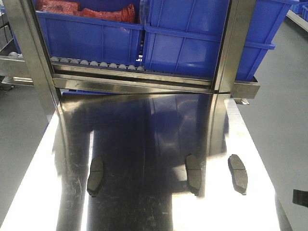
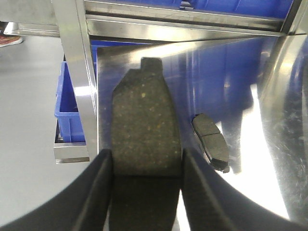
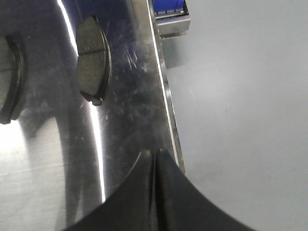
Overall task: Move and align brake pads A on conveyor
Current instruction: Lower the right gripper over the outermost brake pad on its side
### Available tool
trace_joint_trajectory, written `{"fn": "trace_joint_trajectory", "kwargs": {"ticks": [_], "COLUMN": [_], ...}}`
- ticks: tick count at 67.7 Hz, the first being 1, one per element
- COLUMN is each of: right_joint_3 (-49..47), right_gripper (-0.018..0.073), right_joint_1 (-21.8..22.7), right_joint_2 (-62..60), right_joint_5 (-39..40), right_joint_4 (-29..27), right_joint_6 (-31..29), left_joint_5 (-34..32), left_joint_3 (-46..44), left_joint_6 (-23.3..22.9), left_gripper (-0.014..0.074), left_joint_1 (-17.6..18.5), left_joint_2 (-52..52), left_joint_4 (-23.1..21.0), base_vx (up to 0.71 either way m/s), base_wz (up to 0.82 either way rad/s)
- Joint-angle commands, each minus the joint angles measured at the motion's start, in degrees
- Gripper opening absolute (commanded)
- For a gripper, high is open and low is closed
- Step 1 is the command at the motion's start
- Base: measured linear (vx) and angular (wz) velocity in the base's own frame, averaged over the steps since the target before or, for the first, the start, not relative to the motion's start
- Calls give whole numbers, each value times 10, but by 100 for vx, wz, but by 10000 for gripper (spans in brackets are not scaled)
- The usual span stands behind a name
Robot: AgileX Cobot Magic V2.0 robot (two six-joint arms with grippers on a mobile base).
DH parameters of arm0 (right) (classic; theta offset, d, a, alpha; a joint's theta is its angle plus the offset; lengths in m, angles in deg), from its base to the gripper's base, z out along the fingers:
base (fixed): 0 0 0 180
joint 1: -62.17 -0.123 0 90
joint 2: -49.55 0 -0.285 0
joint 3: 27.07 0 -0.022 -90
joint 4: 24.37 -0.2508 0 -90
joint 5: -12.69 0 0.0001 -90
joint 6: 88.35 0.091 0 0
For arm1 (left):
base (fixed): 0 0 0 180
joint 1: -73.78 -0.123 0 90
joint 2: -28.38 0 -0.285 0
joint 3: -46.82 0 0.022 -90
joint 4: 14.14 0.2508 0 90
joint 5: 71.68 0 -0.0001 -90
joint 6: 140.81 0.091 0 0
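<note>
Steel table (image 1: 144, 125), shiny, with three pads flat on it in a row, well apart, long sides running toward 12 o'clock: left pad (image 1: 95, 176) at 8 o'clock of the front view, middle pad (image 1: 193, 173) at 5 o'clock, right pad (image 1: 237, 173) near it at 4 o'clock. Beyond, at 12 o'clock, blue bins (image 1: 192, 43) on a rack (image 1: 144, 77), red goods (image 1: 62, 6) in the left one. Seen from the left wrist, left gripper (image 2: 146, 159) clamped on a fourth pad (image 2: 144, 110), fingers (image 2: 98, 192) against its two long edges, tab end toward 12 o'clock; lifted off the steel. Left pad flat on the table at 3 o'clock of it, apart. Seen from the right wrist, right gripper (image 3: 153, 156) squeezed closed on nothing, fingertips touching, above the table near its right edge; right pad at 11 o'clock, middle pad cut off at 9 o'clock, grey floor (image 3: 240, 120) at 3 o'clock.
</note>
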State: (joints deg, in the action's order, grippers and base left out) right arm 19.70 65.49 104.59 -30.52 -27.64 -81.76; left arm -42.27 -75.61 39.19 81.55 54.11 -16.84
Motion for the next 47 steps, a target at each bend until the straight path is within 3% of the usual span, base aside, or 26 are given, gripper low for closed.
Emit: {"fn": "trace_joint_trajectory", "kwargs": {"ticks": [1,10,31,40,47], "right_joint_3": [-21,-28,-105,-142,-180], "right_gripper": [34,136,467,504,502], "right_joint_1": [0,0,0,-7,-50], "right_joint_2": [1,2,55,99,152], "right_joint_5": [13,-10,-38,-29,-26], "right_joint_4": [10,-5,-50,-76,-67], "right_joint_6": [-15,-42,-78,-92,-86], "left_joint_5": [-53,-53,-53,-53,-53], "left_joint_3": [-16,-16,-16,-16,-16], "left_joint_6": [0,0,0,0,0], "left_gripper": [-6,-6,-6,-6,-6], "left_joint_1": [1,1,1,1,1], "left_joint_2": [4,4,4,4,4], "left_joint_4": [-4,-4,-4,-4,-4], "base_vx": [0,0,0,0,0], "base_wz": [0,0,0,0,0]}}
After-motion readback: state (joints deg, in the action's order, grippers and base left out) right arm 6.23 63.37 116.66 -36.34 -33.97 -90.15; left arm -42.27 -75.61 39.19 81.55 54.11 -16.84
